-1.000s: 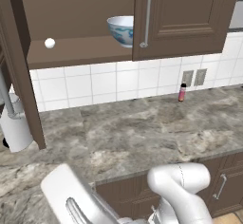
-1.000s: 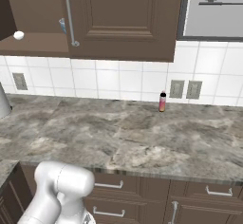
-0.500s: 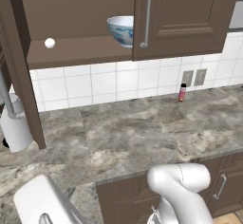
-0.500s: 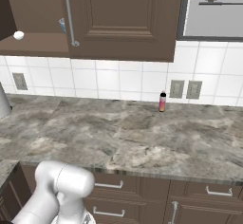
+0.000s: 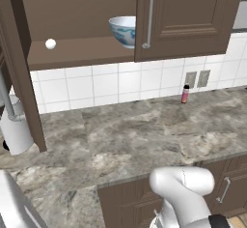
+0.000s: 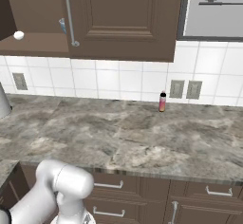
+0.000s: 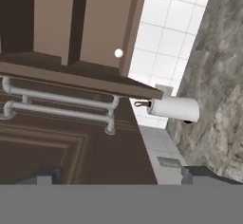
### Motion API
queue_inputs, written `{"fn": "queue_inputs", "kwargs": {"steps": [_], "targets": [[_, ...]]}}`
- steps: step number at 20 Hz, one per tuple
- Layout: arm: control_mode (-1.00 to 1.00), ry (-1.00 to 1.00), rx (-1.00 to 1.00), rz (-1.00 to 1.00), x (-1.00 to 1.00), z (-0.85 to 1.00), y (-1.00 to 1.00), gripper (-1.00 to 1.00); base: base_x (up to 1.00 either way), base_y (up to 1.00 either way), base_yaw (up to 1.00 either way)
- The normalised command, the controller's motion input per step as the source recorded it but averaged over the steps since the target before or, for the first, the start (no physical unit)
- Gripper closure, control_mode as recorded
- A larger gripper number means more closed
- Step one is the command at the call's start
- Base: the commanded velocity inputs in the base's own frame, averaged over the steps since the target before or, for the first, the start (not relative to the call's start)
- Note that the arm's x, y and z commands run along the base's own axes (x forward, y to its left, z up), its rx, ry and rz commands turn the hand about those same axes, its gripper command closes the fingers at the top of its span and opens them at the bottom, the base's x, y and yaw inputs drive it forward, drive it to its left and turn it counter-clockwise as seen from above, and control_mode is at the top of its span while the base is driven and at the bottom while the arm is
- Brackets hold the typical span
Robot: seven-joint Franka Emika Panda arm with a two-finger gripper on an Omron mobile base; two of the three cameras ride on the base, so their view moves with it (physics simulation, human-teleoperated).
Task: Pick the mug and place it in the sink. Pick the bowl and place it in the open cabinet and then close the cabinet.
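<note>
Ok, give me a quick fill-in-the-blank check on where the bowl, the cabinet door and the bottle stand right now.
1. The bowl sits on the cabinet's ____.
2. The cabinet's left door stands ____.
3. The slim red-pink bottle stands on the counter below the wall ____.
4. Beside the bowl on the same board lies a small white ____.

Missing words: shelf; open; outlets; ball

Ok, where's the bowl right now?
In the left base view the bowl sits on the open cabinet's shelf, against the closed right door, with a small white ball further left.
</note>
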Motion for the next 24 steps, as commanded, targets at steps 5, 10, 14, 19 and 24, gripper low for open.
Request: {"fn": "queue_inputs", "kwargs": {"steps": [5,10,14,19,24], "targets": [[-1.0,0.04,0.03,-0.16,0.02,0.0,0.04,-1.0,0.0,0.0,0.0],[-1.0,0.08,0.14,-0.13,0.05,0.0,-0.02,-1.0,0.0,0.0,0.0],[-1.0,0.16,0.15,-0.08,0.19,0.0,0.08,-1.0,0.0,0.0,0.0],[-1.0,0.13,0.11,0.0,0.21,-0.11,0.36,-1.0,0.0,0.0,0.0],[-1.0,0.04,0.05,-0.01,0.06,-0.04,0.08,-1.0,0.0,0.0,0.0]]}}
